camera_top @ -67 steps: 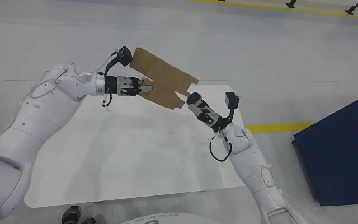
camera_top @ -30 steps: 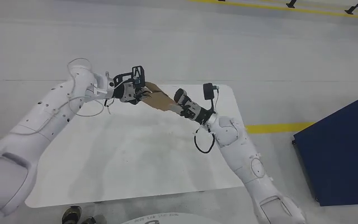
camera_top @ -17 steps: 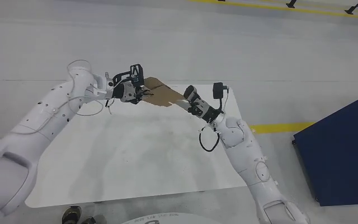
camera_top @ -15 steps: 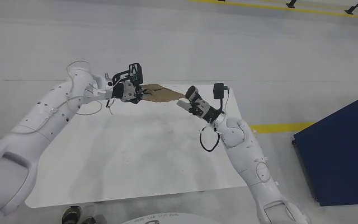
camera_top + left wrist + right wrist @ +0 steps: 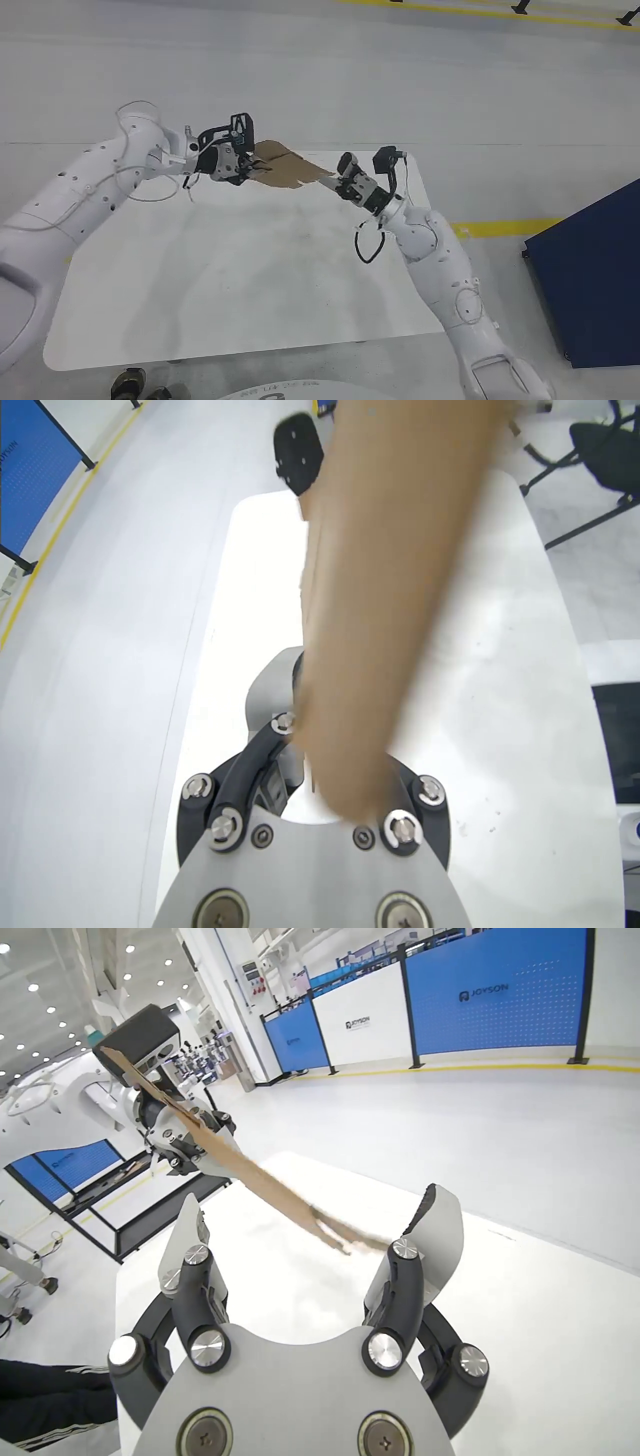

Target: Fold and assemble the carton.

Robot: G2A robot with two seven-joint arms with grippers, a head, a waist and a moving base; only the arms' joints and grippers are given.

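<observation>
The flattened brown carton [image 5: 288,167] hangs in the air over the far edge of the white table [image 5: 250,280]. My left gripper [image 5: 243,163] is shut on its left end. In the left wrist view the carton [image 5: 380,590] runs away from the wrist and hides the fingers. In the right wrist view the carton [image 5: 240,1168] shows nearly edge-on, slanting down from the left gripper [image 5: 192,1140]. Its free end sits between the fingers of my right gripper [image 5: 315,1223], close to one fingertip [image 5: 440,1208]. That gripper [image 5: 340,184] is open and not clamped on the carton.
The white table's near and middle parts lie bare below both arms. A dark blue panel [image 5: 600,270] stands off the table to the right, beside a yellow floor line [image 5: 500,228]. Blue and white partitions [image 5: 450,1008] stand far behind.
The left gripper has lowered the carton and tilted it. The right gripper came in to the carton's free end and stays open around it.
</observation>
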